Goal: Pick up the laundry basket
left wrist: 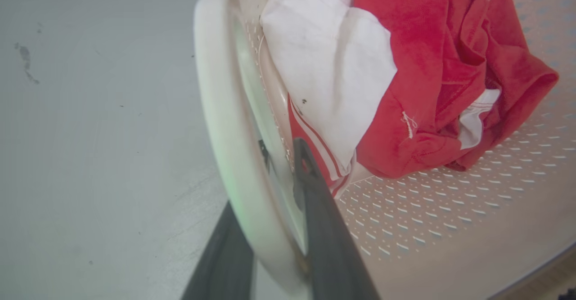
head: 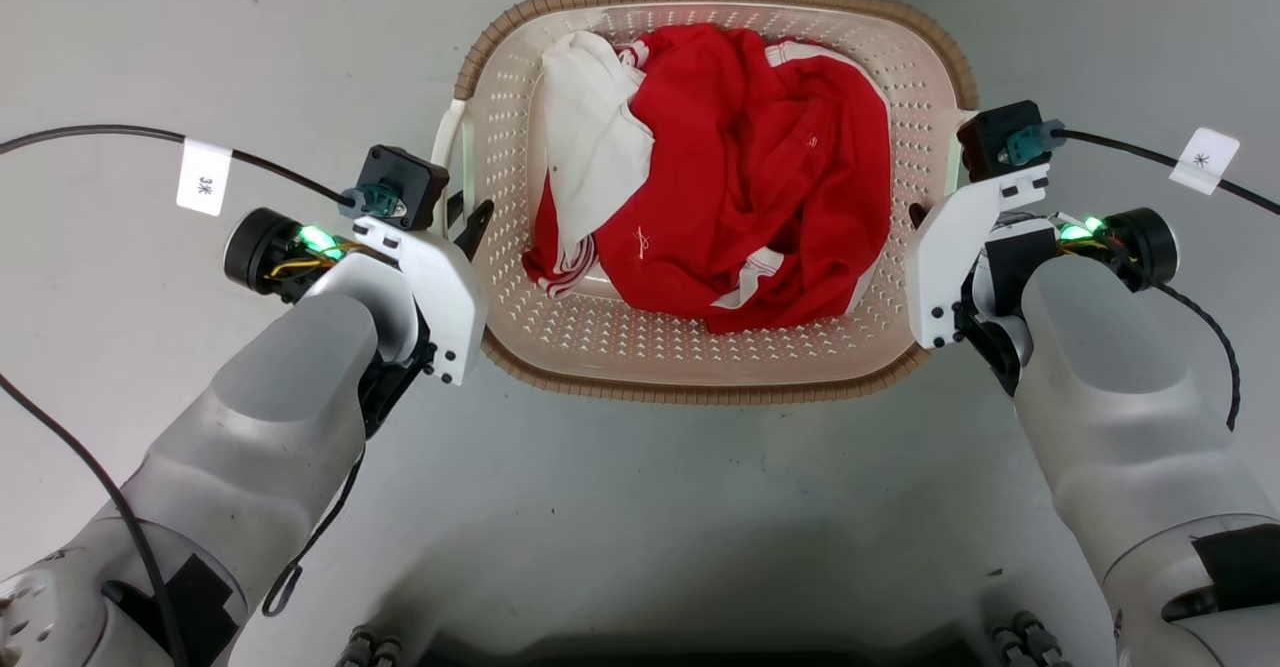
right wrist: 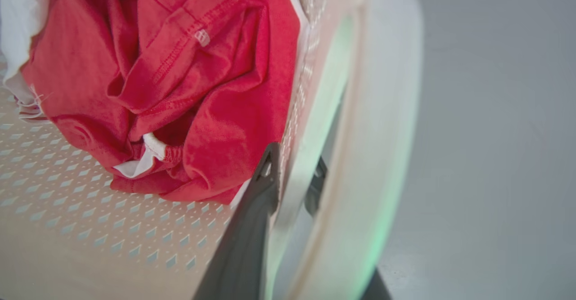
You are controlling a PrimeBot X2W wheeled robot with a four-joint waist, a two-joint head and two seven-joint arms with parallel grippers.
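Basket: the basket [head: 700,379] stands on the floor [head: 640,507], square between my two arms, with one handle toward each.
Load: red and white clothes [head: 740,177] are heaped inside, from the far wall to short of the near wall. Nothing hangs over the rim.
Left side: my left gripper [head: 468,219] is set astride the left handle [left wrist: 220,111], one finger outside the white band and one on the basket side.
Right side: my right gripper [head: 918,215] mirrors it on the right handle [right wrist: 387,133], which runs between its fingers.
Jaws: each pair has its handle between the fingers, but these close, blurred wrist views do not let me tell whether either pair is pressed home or merely set round it.
Why so: I judge that a hold at both ends, opposite each other, shares the weight and keeps the basket level so the heap does not slide.
Edges: the inner fingers sit close against the perforated walls, so I think any sideways drift would rub or tip the rim.
Room: bare floor lies along every side of the basket. My cables [head: 100,132] trail outward, away from it, so straight up looks the free way.
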